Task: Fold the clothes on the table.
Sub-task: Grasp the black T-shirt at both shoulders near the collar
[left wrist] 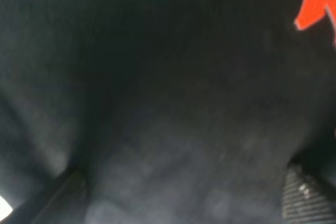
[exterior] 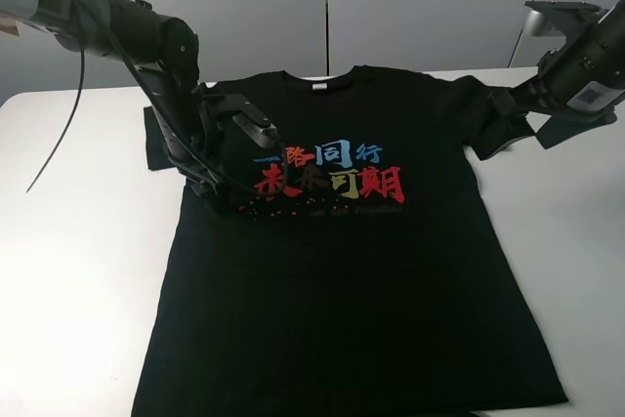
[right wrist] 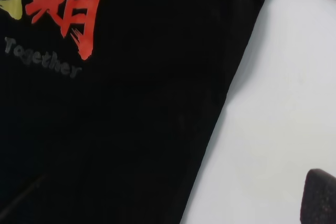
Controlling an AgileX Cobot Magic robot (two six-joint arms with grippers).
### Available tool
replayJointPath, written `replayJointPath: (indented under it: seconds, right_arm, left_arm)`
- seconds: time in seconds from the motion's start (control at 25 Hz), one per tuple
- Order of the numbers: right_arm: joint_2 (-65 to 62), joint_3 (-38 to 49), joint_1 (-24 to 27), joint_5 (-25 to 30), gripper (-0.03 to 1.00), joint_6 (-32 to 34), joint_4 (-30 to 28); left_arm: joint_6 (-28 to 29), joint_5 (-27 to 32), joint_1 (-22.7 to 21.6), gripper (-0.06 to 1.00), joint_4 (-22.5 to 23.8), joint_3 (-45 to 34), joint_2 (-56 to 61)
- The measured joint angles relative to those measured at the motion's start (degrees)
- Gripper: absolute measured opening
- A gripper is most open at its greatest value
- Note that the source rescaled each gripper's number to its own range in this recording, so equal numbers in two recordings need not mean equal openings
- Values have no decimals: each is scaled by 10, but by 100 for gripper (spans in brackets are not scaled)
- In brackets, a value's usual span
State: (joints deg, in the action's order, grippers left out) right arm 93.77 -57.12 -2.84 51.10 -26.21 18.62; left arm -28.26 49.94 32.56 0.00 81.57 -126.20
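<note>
The black T-shirt (exterior: 342,271) lies flat and face up on the white table (exterior: 78,241), with its red, blue and yellow characters (exterior: 327,173) on the chest. My left gripper (exterior: 210,181) is down on the shirt's left chest beside the print. In the left wrist view its fingers (left wrist: 63,192) stand wide apart with black fabric (left wrist: 173,129) filling the gap. My right gripper (exterior: 522,114) hangs above the right sleeve (exterior: 488,129). The right wrist view shows one pad (right wrist: 320,198), the shirt's side edge (right wrist: 231,93) and bare table (right wrist: 283,103).
The left sleeve (exterior: 156,139) lies partly under the left arm. The shirt's hem (exterior: 391,407) reaches the table's front edge. White table shows on both sides of the shirt. Grey wall panels (exterior: 322,7) stand behind the table.
</note>
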Motion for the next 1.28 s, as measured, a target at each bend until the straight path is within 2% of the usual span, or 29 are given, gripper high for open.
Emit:
replayJointPath:
  seconds: [0.32,0.4,0.52,0.6,0.72,0.84,0.96,1.12,1.28]
  right_arm:
    - [0,0,0,0,100,-2,4]
    - [0,0,0,0,100,-2,4]
    - [0,0,0,0,100,-3,8]
    - [0,0,0,0,100,-3,12]
    - [0,0,0,0,100,-4,13]
    - [0,0,-6,0,100,-12,13]
    - [3,0,-38,-1,100,-37,3]
    - [33,-15,-84,-4,100,-33,-38]
    - [90,-59,-90,1,100,-26,-67]
  left_arm:
    - [-1,2,0,98,3,5,-6]
    - [-1,5,0,94,6,8,-9]
    - [-1,4,-1,69,9,11,-11]
    - [-1,1,-1,46,5,11,-11]
    - [8,-3,-1,23,0,11,-11]
    - [11,-4,0,4,0,11,-11]
    - [11,-4,0,0,0,11,-11]
    - [11,-3,0,0,0,11,-11]
    - [12,-3,0,0,-3,11,-11]
